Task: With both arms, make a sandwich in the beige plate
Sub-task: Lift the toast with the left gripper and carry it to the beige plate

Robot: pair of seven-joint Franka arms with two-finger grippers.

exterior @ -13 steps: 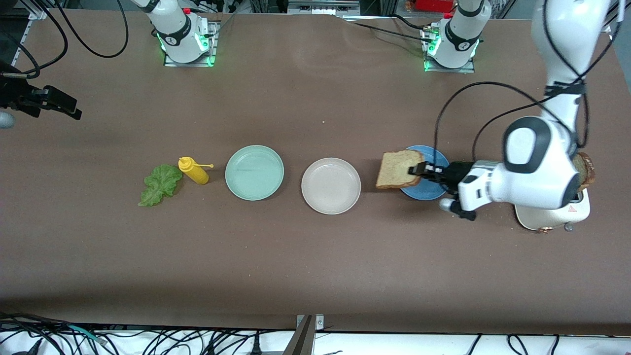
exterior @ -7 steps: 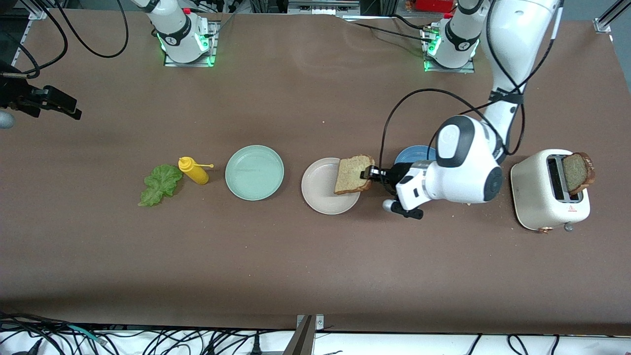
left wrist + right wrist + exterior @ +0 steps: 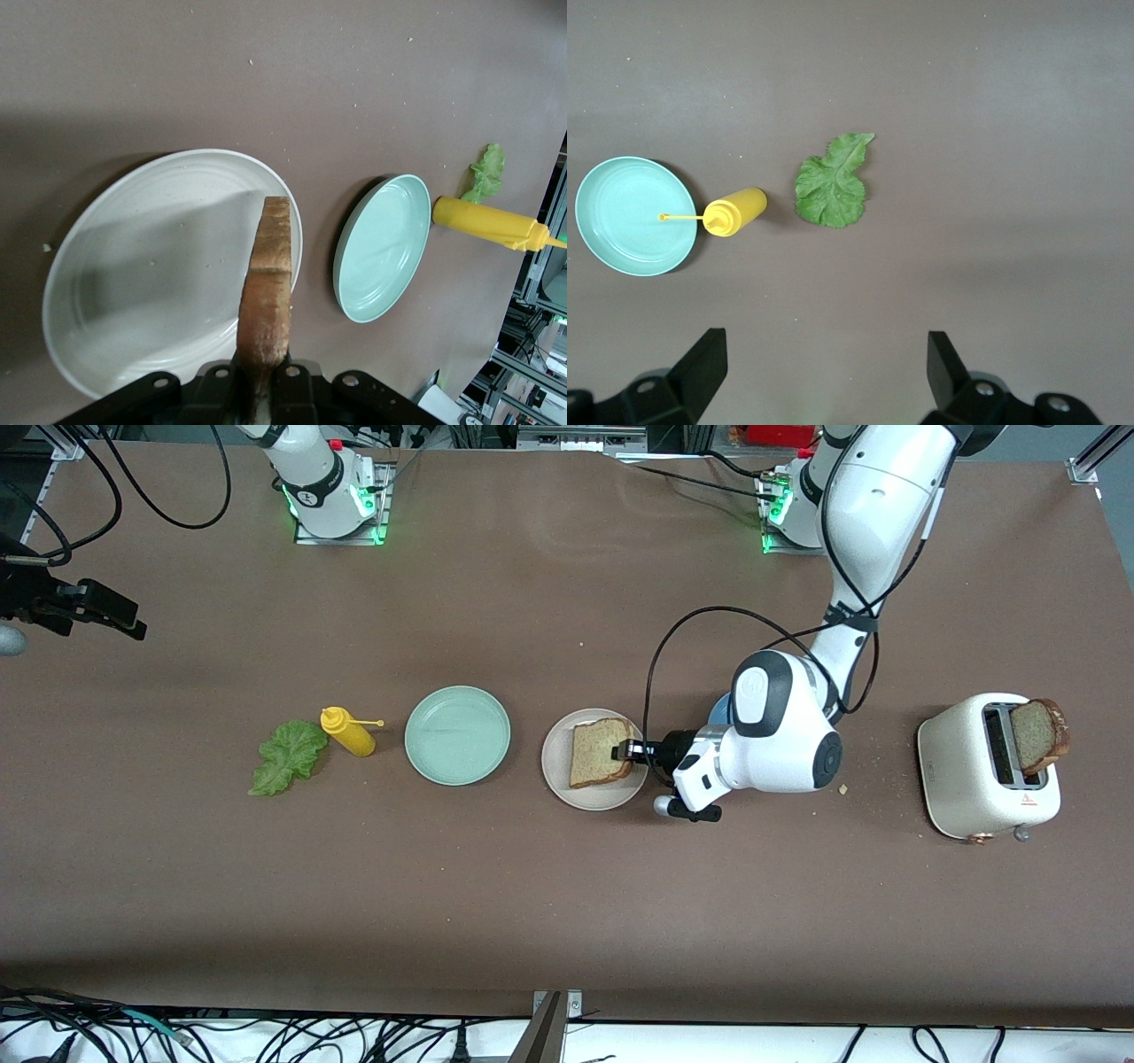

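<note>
My left gripper [image 3: 627, 750] is shut on one edge of a brown bread slice [image 3: 598, 753] and holds it low over the beige plate [image 3: 567, 784]. In the left wrist view the slice [image 3: 268, 283] shows edge-on between the jaws of the left gripper [image 3: 263, 390], above the plate [image 3: 151, 266]. A second slice [image 3: 1038, 735] stands in the cream toaster [image 3: 979, 775]. The green lettuce leaf [image 3: 288, 755] lies on the table toward the right arm's end and also shows in the right wrist view [image 3: 831, 183]. My right gripper [image 3: 826, 350] is open and empty, high over that end [image 3: 124, 618].
A yellow mustard bottle [image 3: 347, 732] lies between the lettuce and the mint-green plate [image 3: 457, 735], which sits beside the beige plate. A blue plate [image 3: 719, 710] is mostly hidden under the left arm. Crumbs lie near the toaster.
My left gripper has carried the bread slice from over the blue plate to over the beige plate and lowered it. The right arm has not moved.
</note>
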